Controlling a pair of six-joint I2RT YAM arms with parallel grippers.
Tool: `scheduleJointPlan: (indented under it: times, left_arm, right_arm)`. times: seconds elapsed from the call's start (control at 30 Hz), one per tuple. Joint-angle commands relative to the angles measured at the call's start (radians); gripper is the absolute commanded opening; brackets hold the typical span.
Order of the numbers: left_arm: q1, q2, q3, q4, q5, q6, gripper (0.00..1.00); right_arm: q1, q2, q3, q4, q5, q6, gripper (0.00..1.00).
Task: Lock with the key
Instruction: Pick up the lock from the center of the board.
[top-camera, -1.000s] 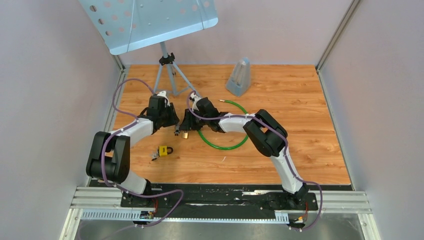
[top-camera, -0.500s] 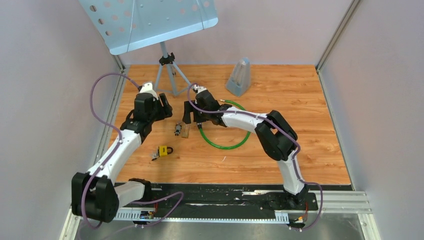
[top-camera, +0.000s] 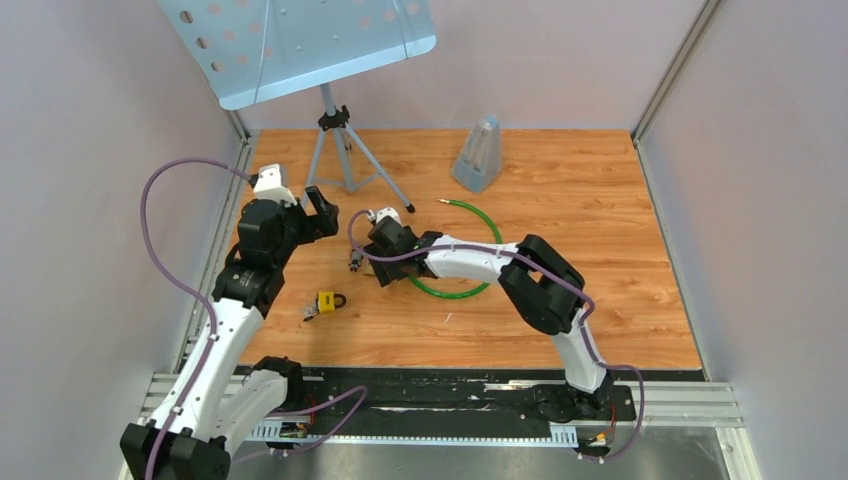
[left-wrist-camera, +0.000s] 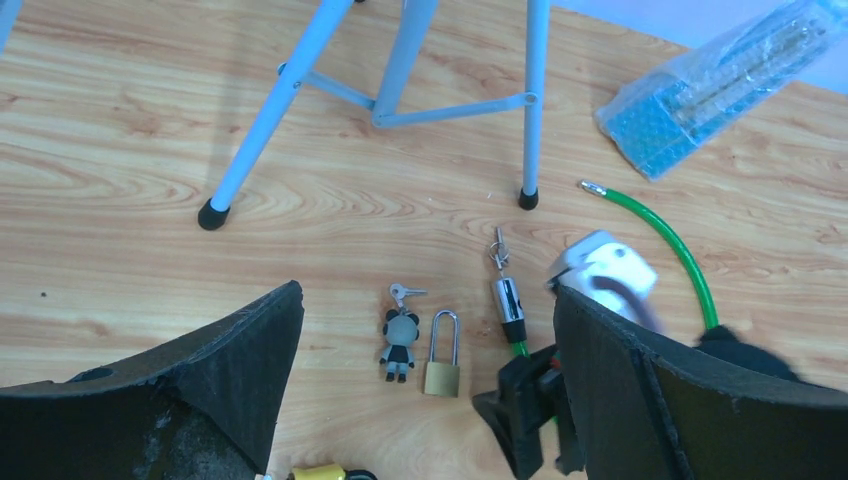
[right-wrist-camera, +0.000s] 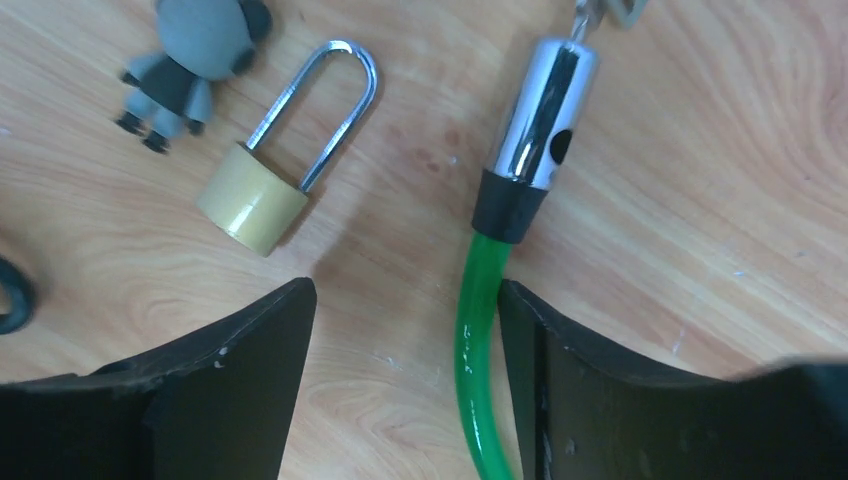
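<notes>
A small brass padlock (left-wrist-camera: 443, 358) (right-wrist-camera: 254, 208) with a long steel shackle lies flat on the wooden table. Beside it lies the key (left-wrist-camera: 406, 292) on a grey panda keychain (left-wrist-camera: 400, 342) (right-wrist-camera: 195, 45) (top-camera: 354, 262). My left gripper (left-wrist-camera: 425, 297) (top-camera: 318, 210) hangs open high above them and holds nothing. My right gripper (right-wrist-camera: 405, 290) (top-camera: 374, 268) is open low over the table, just near of the padlock. The green cable (right-wrist-camera: 478, 350) (top-camera: 470, 290) runs between its fingers, against the right one. The cable's chrome lock cylinder (right-wrist-camera: 545, 105) (left-wrist-camera: 508, 298) lies ahead of the fingertips.
A yellow padlock (top-camera: 328, 301) (left-wrist-camera: 318, 471) lies nearer the arm bases. The blue tripod (top-camera: 342, 150) (left-wrist-camera: 385, 105) of a music stand stands behind the left gripper. A translucent grey wedge (top-camera: 480, 152) (left-wrist-camera: 705, 90) sits at the back. Walls close in both sides.
The left arm has risen and drawn back to the left, its gripper opening wide. The right gripper came down and nearer, over the green cable. Padlock and key now lie loose on the table.
</notes>
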Motion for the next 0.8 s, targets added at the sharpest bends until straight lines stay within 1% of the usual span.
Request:
scheduleJointPlan:
  times: [0.0, 0.13, 0.3, 0.33, 0.37, 0.43, 0.47, 0.5, 0.6, 0.77]
  left_arm:
    - [0.006, -0.047, 0.028, -0.04, 0.018, 0.018, 1.0]
    - [0.006, -0.066, 0.024, -0.046, 0.053, 0.012, 1.0]
    - [0.006, -0.079, 0.005, -0.056, 0.104, 0.008, 1.0]
    - [0.006, -0.081, 0.002, -0.056, 0.125, 0.006, 1.0]
    - [0.006, -0.081, -0.002, -0.057, 0.14, 0.005, 1.0]
    - [0.006, -0.076, -0.005, -0.065, 0.203, 0.01, 1.0]
    - [0.006, -0.067, -0.008, -0.071, 0.255, 0.007, 1.0]
    - [0.006, -0.061, -0.011, -0.075, 0.308, 0.003, 1.0]
    - [0.006, -0.037, -0.049, -0.061, 0.381, -0.03, 0.99]
    - [0.006, -0.036, -0.134, 0.025, 0.454, -0.107, 0.98]
  right_arm:
    - [0.013, 0.055, 0.084, -0.078, 0.141, -0.023, 0.66]
    - [0.012, 0.07, 0.094, -0.088, 0.137, -0.016, 0.58]
    - [0.011, 0.073, 0.078, -0.102, 0.122, -0.023, 0.43]
    - [0.012, 0.073, 0.074, -0.102, 0.12, -0.033, 0.37]
    - [0.012, 0.072, 0.072, -0.104, 0.127, -0.036, 0.28]
    - [0.009, 0.065, 0.068, -0.108, 0.123, -0.039, 0.07]
    - [0.009, 0.05, 0.064, -0.109, 0.116, -0.034, 0.0]
    - [0.008, 0.031, 0.059, -0.108, 0.106, -0.027, 0.0]
    - [0.008, -0.045, 0.022, -0.1, 0.086, 0.023, 0.0]
    - [0.005, -0.258, -0.158, 0.012, 0.019, 0.191, 0.0]
